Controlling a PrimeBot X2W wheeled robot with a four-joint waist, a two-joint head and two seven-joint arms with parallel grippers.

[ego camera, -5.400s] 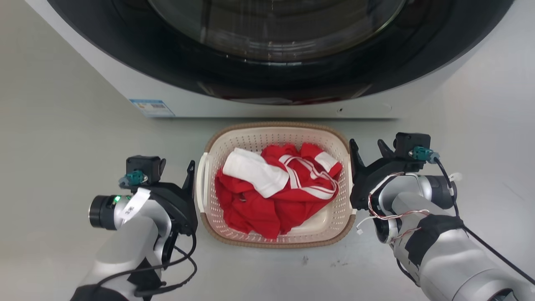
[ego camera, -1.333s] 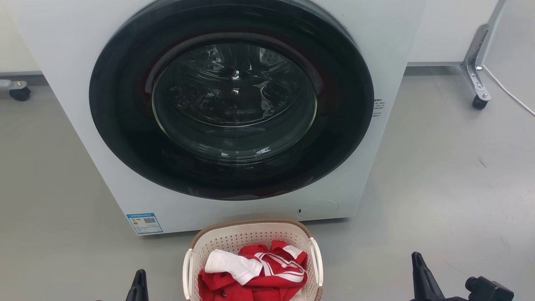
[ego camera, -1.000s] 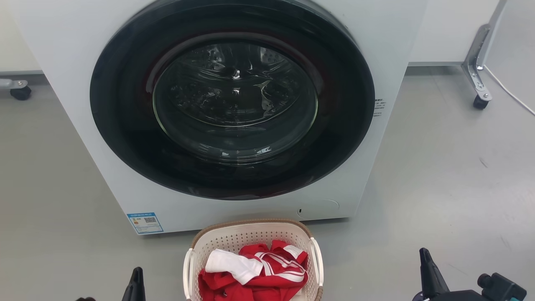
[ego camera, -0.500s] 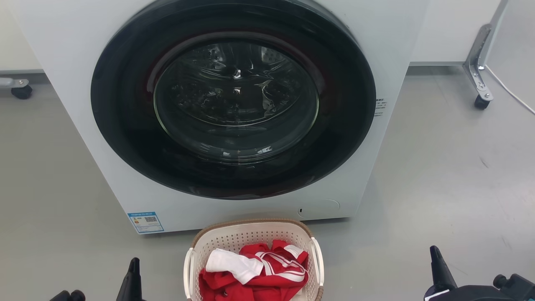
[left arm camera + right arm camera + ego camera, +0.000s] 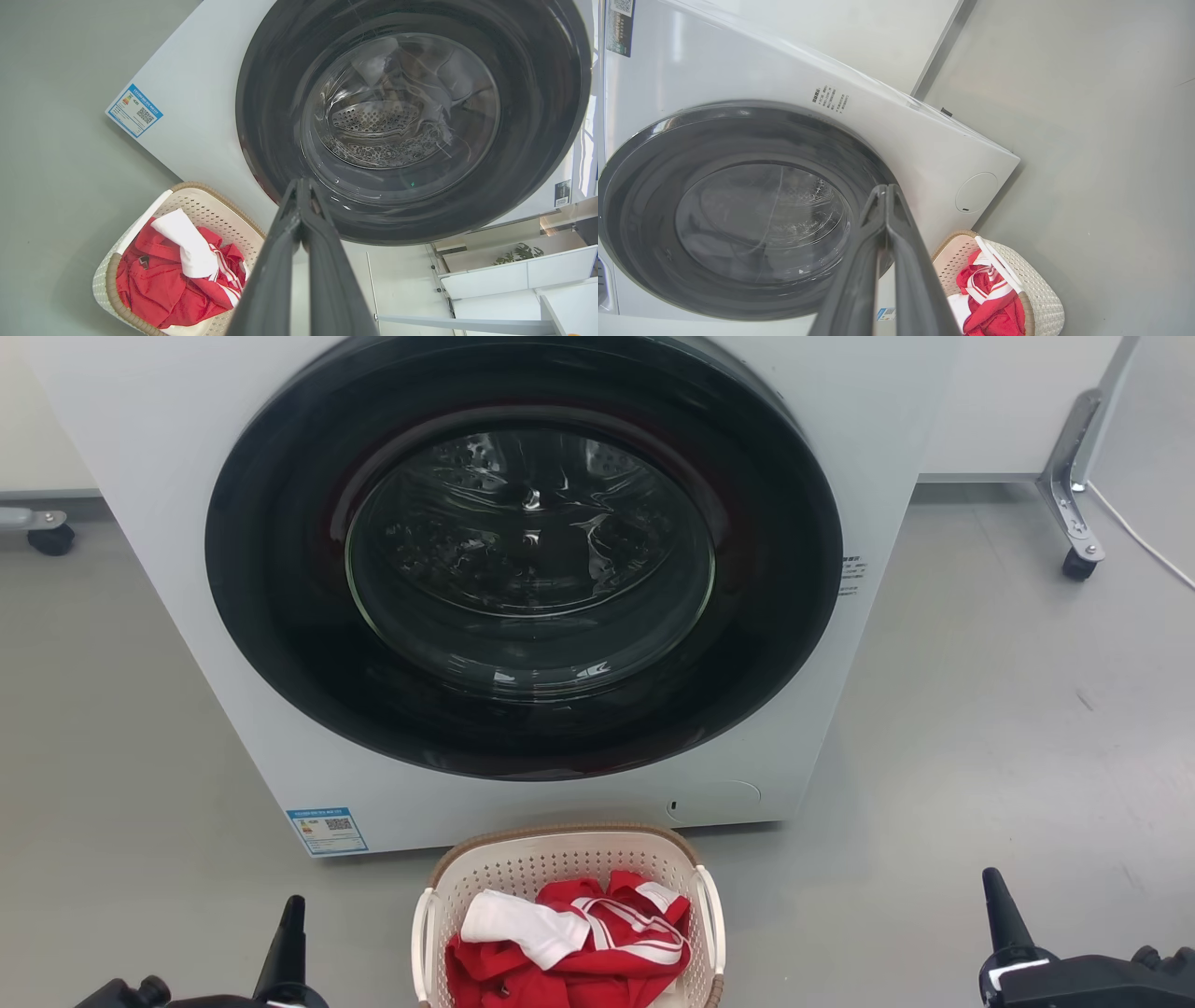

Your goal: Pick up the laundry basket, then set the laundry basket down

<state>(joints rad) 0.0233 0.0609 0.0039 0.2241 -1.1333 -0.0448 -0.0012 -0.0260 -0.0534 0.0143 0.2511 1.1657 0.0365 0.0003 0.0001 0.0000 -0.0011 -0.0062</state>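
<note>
the laundry basket (image 5: 560,833) sits on the floor (image 5: 980,709) before the washing machine (image 5: 159,476), seemingly set down; left pincer (image 5: 299,198) and right pincer (image 5: 886,198) flank it, pinched closed, empty.

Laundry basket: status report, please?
Left gripper shut, holding nothing; right gripper likewise. Laundry basket on floor, clothes inside. Washing machine right behind it.
</note>
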